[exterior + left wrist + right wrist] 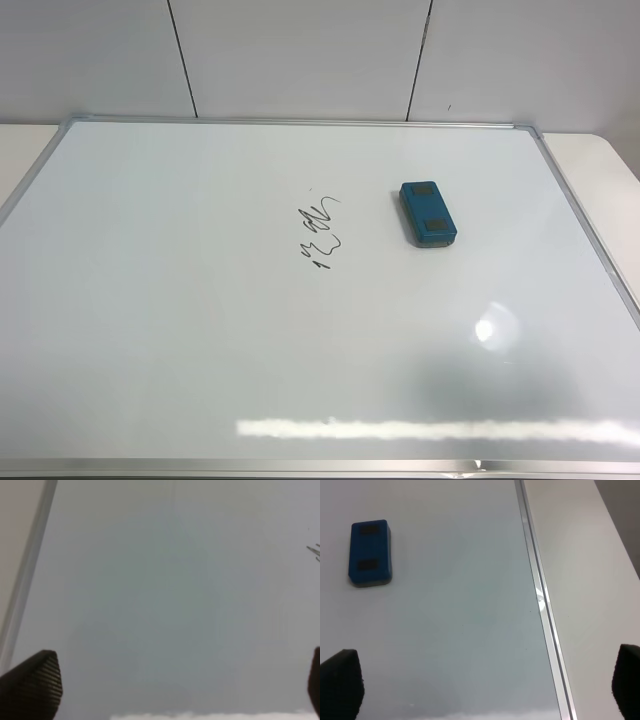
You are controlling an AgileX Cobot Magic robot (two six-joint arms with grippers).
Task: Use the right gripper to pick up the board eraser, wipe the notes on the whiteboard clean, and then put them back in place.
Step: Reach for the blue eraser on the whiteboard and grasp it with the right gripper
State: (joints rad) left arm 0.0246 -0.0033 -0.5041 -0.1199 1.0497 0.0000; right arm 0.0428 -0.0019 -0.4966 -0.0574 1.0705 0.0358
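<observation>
Both fingers [340, 685] of the right gripper [482, 687] are standing wide apart, empty; the board eraser [429, 213] is lying upper right of centre on the whiteboard [150, 350], beside the notes [320, 232]. Straddling its long sides squarely is looking safest.

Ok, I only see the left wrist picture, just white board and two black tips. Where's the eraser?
Observer: The board eraser lies flat on the whiteboard, right of the notes in the high view, not touching them.
Operator: Is the right gripper holding it?
Observer: No, the right wrist view shows the right gripper open, the eraser lying apart from it.
Operator: Are the notes wiped yet?
Observer: No, the strokes look whole.
</observation>
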